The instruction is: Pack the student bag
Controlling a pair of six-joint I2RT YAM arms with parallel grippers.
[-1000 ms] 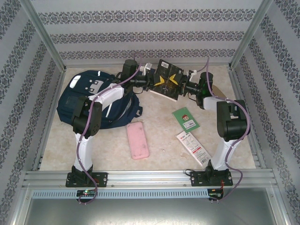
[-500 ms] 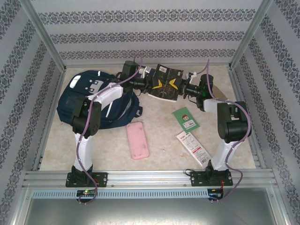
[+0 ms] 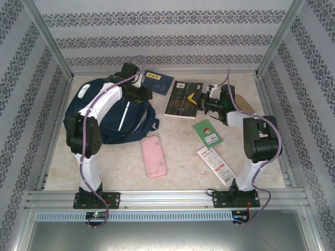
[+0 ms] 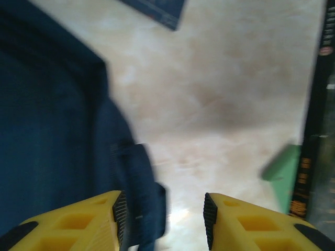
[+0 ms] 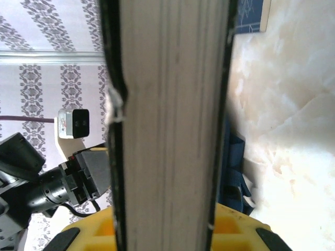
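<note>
The student bag (image 3: pixel 102 115), navy with a white stripe, lies at the back left of the table. My left gripper (image 3: pixel 140 95) hovers over its upper right edge. In the left wrist view that gripper (image 4: pixel 165 222) is open, with a navy strap (image 4: pixel 141 183) just inside the left finger and bare table across the rest of the gap. A thick black book (image 3: pixel 182 99) is held out at mid-back by its right end. My right gripper (image 3: pixel 199 99) is shut on it. In the right wrist view the book's page edge (image 5: pixel 167 104) stands between the yellow fingers (image 5: pixel 235 227).
A dark blue book (image 3: pixel 158 82) lies at the back beside the bag. A pink case (image 3: pixel 154 156) sits mid-table. A green card (image 3: pixel 207 132) and a white-and-red packet (image 3: pixel 214 163) lie to the right. A tan flat object (image 3: pixel 245 106) is behind the right arm.
My left gripper let go of the black book, opened and swung left over the bag. The right gripper closed on the book, which has turned slightly.
</note>
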